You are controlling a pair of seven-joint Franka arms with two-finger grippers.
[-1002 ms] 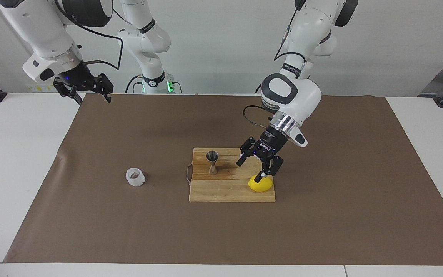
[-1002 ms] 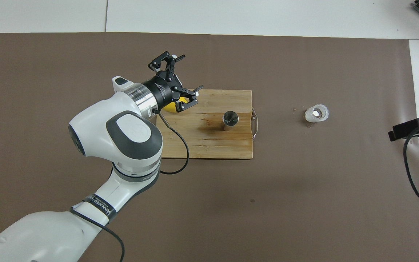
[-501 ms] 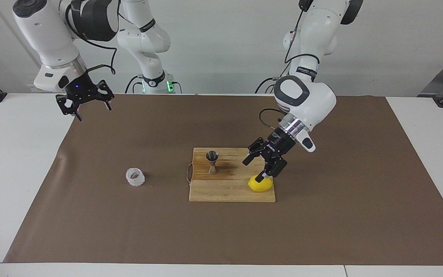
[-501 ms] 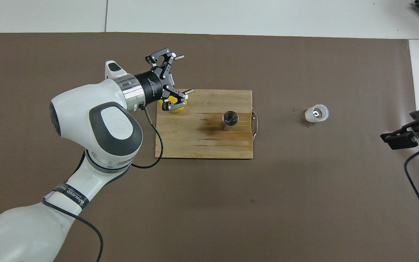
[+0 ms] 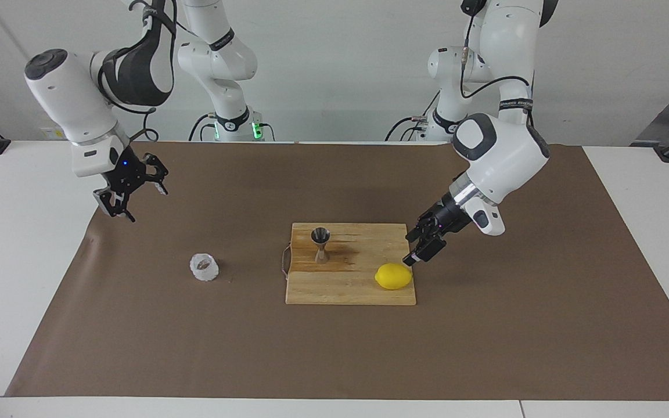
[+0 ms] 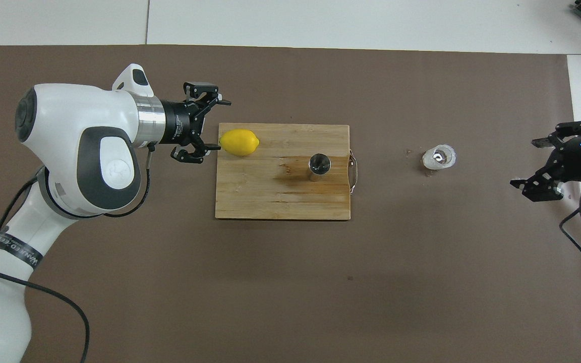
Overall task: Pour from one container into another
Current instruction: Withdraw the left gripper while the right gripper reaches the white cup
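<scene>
on the mat, ridged whitish cup (image 5: 204,267)

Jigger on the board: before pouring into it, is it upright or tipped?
Upright: the jigger stands on its lower cone on the cutting board, open mouth facing up.

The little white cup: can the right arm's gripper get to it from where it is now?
Probably yes. The white cup stands alone on the brown mat, toward the right arm's end of the table. The right gripper hangs open over the mat's edge, and nothing lies between them. The cutting board is well aside.
</scene>
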